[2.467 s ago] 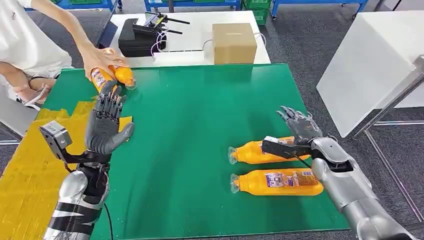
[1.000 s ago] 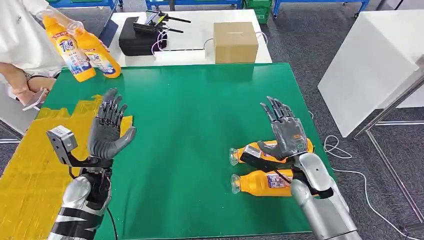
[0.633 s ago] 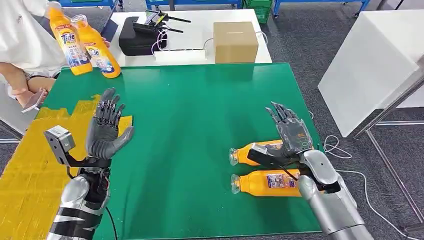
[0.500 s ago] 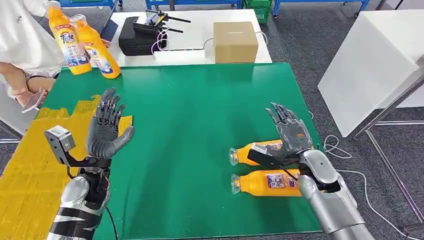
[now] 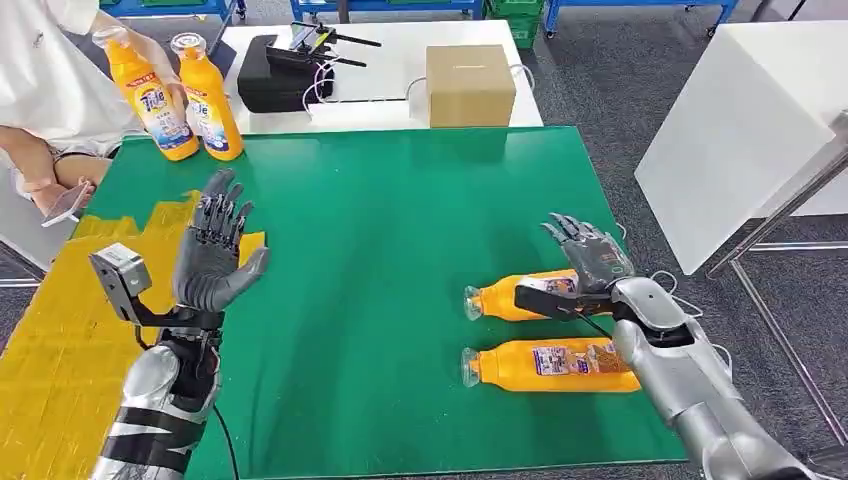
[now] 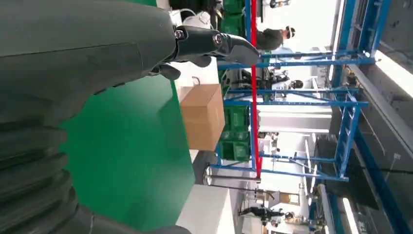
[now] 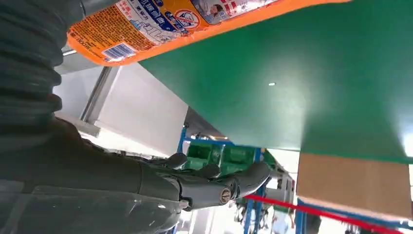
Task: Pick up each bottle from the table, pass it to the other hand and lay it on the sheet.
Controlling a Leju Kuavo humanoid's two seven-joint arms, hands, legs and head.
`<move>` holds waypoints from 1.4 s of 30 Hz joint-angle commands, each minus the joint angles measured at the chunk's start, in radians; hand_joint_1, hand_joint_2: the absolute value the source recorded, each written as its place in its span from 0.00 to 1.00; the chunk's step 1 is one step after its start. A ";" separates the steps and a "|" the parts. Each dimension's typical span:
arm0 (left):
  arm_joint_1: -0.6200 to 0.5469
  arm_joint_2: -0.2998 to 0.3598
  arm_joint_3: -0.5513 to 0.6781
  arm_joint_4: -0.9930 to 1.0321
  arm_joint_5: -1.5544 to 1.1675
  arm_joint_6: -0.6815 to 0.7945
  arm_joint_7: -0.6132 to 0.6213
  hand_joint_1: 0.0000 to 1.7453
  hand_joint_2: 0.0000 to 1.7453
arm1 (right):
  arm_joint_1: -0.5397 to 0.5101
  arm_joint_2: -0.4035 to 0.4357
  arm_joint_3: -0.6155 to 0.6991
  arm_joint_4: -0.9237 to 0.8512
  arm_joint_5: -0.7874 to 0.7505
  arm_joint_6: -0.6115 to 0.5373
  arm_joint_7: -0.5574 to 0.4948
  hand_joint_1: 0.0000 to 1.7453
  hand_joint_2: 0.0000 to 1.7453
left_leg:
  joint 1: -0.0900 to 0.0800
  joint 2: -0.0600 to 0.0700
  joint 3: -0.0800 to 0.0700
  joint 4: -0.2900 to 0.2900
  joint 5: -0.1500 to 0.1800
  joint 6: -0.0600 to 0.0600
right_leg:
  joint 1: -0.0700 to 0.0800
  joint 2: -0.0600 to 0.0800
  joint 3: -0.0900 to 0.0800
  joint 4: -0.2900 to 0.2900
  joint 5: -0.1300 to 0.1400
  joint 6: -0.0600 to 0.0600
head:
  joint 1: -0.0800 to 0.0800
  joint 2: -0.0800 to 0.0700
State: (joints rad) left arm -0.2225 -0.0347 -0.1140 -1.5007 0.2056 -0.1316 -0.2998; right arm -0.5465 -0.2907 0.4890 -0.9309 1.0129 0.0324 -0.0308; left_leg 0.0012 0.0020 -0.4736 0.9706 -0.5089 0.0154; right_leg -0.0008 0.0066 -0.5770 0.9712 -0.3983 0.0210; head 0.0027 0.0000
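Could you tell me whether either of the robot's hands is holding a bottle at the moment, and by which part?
Neither holds anything. The left hand is raised and open. The right hand hovers open over the far lying bottle, not gripping it.

The surface [image 5: 400, 200] wore a smooth matt green mat, and the sheet [image 5: 60, 340] beside it looked yellow and faintly creased. The two lying bottles [image 5: 550, 365] were glossy orange plastic with printed paper-like labels. The left hand [image 5: 212, 255] and right hand [image 5: 592, 262] were dull grey plastic on brushed silver metal arms. The box [image 5: 468, 85] was plain brown cardboard.
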 commanded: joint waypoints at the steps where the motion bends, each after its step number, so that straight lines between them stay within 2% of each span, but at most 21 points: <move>1: -0.066 0.009 -0.017 0.092 0.020 -0.005 -0.003 0.00 1.00 | -0.073 -0.026 0.104 0.236 -0.067 0.111 -0.096 0.00 1.00 | 0.001 -0.003 0.003 -0.001 0.001 0.000 | 0.001 -0.003 0.004 -0.002 0.000 0.000 | 0.000 0.000; 7: -0.078 0.013 -0.025 0.112 0.034 -0.006 -0.011 0.00 1.00 | -0.097 -0.067 0.164 0.252 -0.111 0.171 -0.142 0.00 1.00 | 0.001 -0.002 0.007 0.000 0.001 0.000 | 0.001 -0.003 0.009 -0.002 0.001 0.000 | 0.000 0.000; 9: -0.079 0.015 -0.027 0.114 0.038 -0.005 -0.014 0.00 1.00 | -0.100 -0.072 0.179 0.249 -0.126 0.167 -0.149 0.00 1.00 | 0.000 -0.005 0.002 0.000 0.002 0.000 | 0.000 -0.006 0.005 -0.002 0.002 0.001 | 0.000 0.000; 11: -0.070 0.014 -0.023 0.104 0.042 -0.001 -0.016 0.00 1.00 | -0.079 -0.060 0.155 0.212 -0.158 0.080 -0.135 0.00 1.00 | -0.002 -0.002 0.002 0.000 0.001 0.001 | -0.001 -0.003 0.004 -0.001 0.001 0.000 | -0.001 0.000; 13: -0.045 0.008 -0.009 0.071 0.035 0.010 -0.012 0.00 1.00 | -0.020 0.002 0.068 0.131 -0.151 -0.109 -0.054 0.00 1.00 | -0.001 -0.001 0.004 -0.001 0.001 0.001 | 0.000 -0.002 0.005 -0.002 0.001 0.001 | 0.000 0.000; 15: -0.034 0.008 -0.007 0.057 0.032 0.010 -0.010 0.00 1.00 | -0.005 0.021 0.069 0.096 -0.136 -0.107 -0.022 0.00 1.00 | -0.001 0.001 0.005 -0.003 0.001 0.001 | 0.001 -0.001 0.005 -0.004 0.001 0.001 | 0.000 0.000; 19: -0.009 0.001 -0.002 0.028 0.015 0.026 0.001 0.00 1.00 | 0.134 0.107 -0.104 -0.154 -0.056 -0.378 -0.013 0.00 1.00 | 0.000 0.001 0.000 -0.001 0.000 0.001 | 0.001 0.000 0.001 -0.001 0.001 0.000 | 0.000 0.000; 20: -0.006 0.001 -0.004 0.026 0.013 0.030 0.001 0.00 1.00 | 0.166 0.121 -0.128 -0.216 -0.053 -0.388 -0.016 0.00 1.00 | 0.001 0.003 0.000 -0.002 0.000 0.000 | 0.001 0.001 0.000 -0.002 0.001 0.000 | 0.000 0.000; 21: -0.002 0.002 -0.005 0.024 0.011 0.034 0.001 0.00 1.00 | 0.192 0.121 -0.134 -0.274 -0.030 -0.389 -0.013 0.00 1.00 | 0.001 0.001 -0.001 -0.002 0.000 0.000 | 0.001 0.000 0.000 -0.002 0.000 0.000 | 0.000 0.000; 25: -0.003 0.003 -0.004 0.027 0.011 0.035 0.000 0.00 1.00 | 0.199 0.118 -0.143 -0.282 -0.028 -0.389 -0.014 0.00 1.00 | 0.002 0.000 -0.003 -0.001 0.000 0.001 | 0.001 -0.001 -0.002 -0.001 0.000 0.000 | 0.000 0.000; 28: 0.000 0.003 0.000 0.025 0.010 0.035 0.000 0.00 1.00 | 0.196 0.108 -0.143 -0.260 0.023 -0.318 0.009 0.00 1.00 | 0.002 -0.001 -0.003 -0.001 0.000 0.001 | 0.002 -0.003 -0.001 -0.002 0.000 0.001 | 0.000 0.000; 31: -0.005 -0.004 0.003 0.029 0.008 0.034 0.003 0.00 1.00 | 0.167 0.101 -0.133 -0.171 0.091 -0.279 0.049 0.00 1.00 | 0.001 -0.001 -0.004 -0.001 0.001 0.002 | 0.001 -0.002 -0.002 -0.001 0.001 0.001 | 0.000 0.000; 34: -0.007 -0.005 0.005 0.031 0.006 0.032 0.006 0.00 1.00 | 0.150 0.092 -0.121 -0.122 0.097 -0.232 0.054 0.00 1.00 | 0.001 -0.001 -0.003 -0.001 0.001 0.001 | 0.001 -0.002 -0.001 -0.002 0.001 0.001 | 0.000 0.000; 36: -0.009 -0.005 0.009 0.034 0.004 0.027 0.010 0.00 1.00 | 0.110 0.063 -0.071 -0.054 0.117 -0.128 0.068 0.00 1.00 | 0.000 -0.002 -0.004 -0.001 0.001 0.001 | 0.001 -0.003 -0.002 -0.002 0.000 0.001 | 0.000 0.000; 42: -0.023 -0.005 0.017 0.067 0.008 0.015 0.013 0.00 1.00 | -0.010 0.021 0.033 0.154 0.135 0.001 0.061 0.00 1.00 | 0.000 0.000 -0.004 0.000 0.001 0.001 | 0.000 -0.001 -0.002 -0.001 0.001 0.001 | 0.000 0.000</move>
State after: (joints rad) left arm -0.2089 -0.0359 -0.1152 -1.4931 0.2094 -0.1061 -0.2956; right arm -0.3877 -0.2194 0.3899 -1.0699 1.1372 -0.0640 0.0347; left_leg -0.0001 0.0007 -0.4799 0.9706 -0.5075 0.0176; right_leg -0.0016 0.0040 -0.5810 0.9712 -0.3979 0.0216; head 0.0027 0.0000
